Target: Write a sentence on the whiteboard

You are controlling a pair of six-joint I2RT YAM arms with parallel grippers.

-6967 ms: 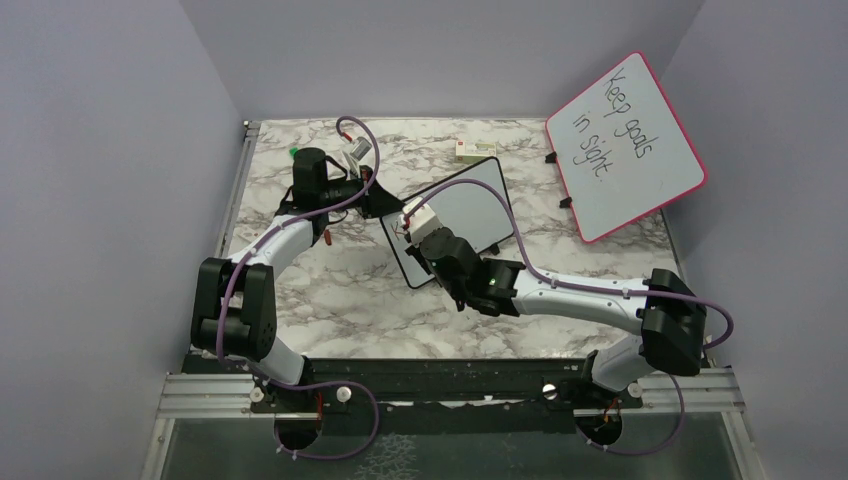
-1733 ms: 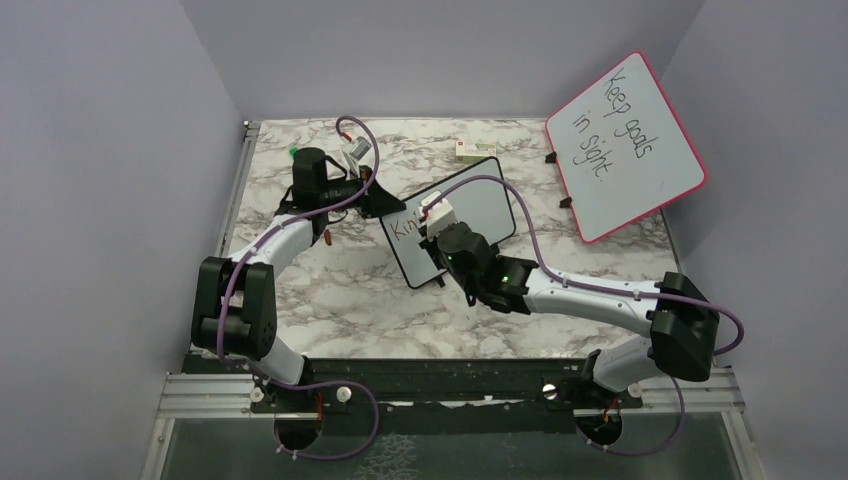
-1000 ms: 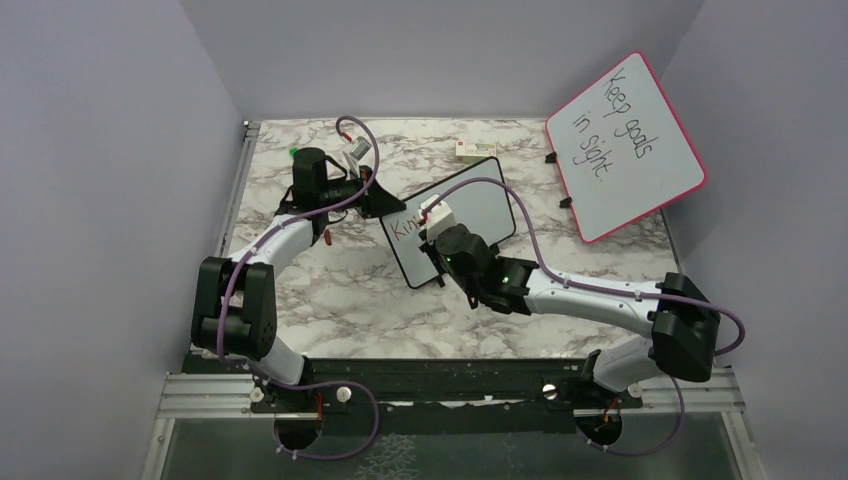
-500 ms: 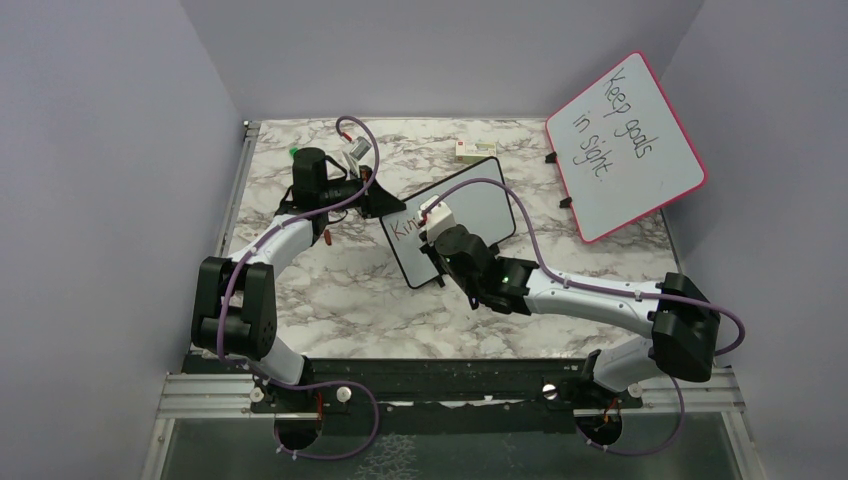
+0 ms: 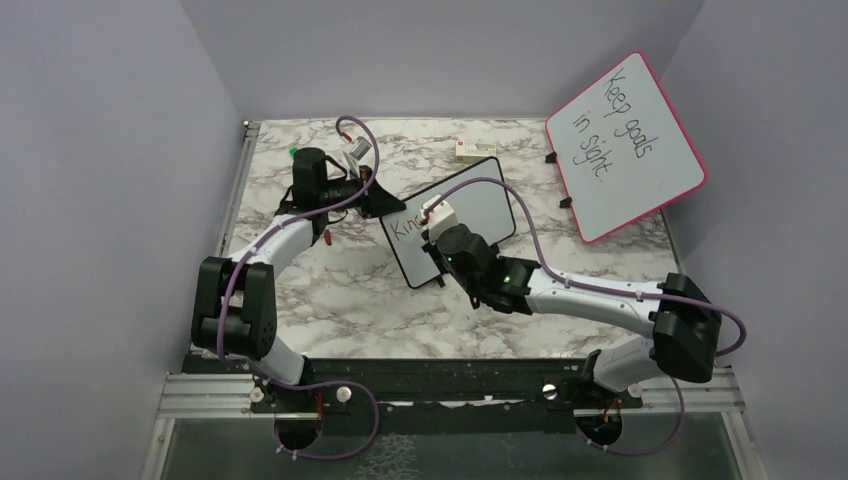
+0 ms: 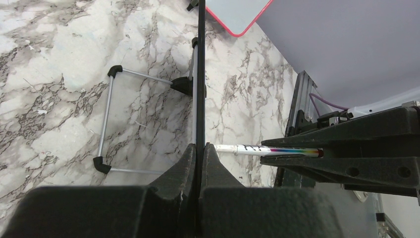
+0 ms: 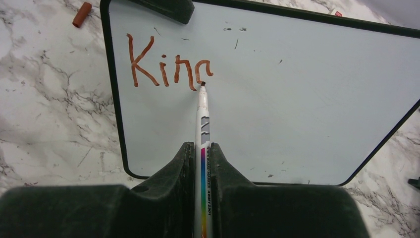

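The black-framed whiteboard (image 5: 480, 205) stands tilted mid-table. My left gripper (image 5: 378, 200) is shut on its top edge, near the left corner; the left wrist view shows the board edge-on (image 6: 200, 74) between the closed fingers of that gripper (image 6: 200, 147). My right gripper (image 7: 202, 148) is shut on a white marker (image 7: 203, 119) with a rainbow stripe. The marker's tip touches the board (image 7: 297, 99) at the lower end of the red-brown sentence's last stroke. The sentence reads "Kin" plus a curved stroke, and shows small in the top view (image 5: 405, 227). The marker (image 6: 267, 149) also shows in the left wrist view.
A larger pink-framed board (image 5: 625, 145) reading "Keep goals in sight" leans at the back right. A red-brown marker cap (image 7: 82, 8) lies on the marble left of the board. A small white box (image 5: 475, 151) sits behind it. The board's wire stand (image 6: 110, 119) rests behind.
Seven seconds ago the board already had the first strokes of the "K"; now it reads "Kin" plus a new curved stroke. Over the last second the right gripper and marker crept slightly right. The left arm held still.
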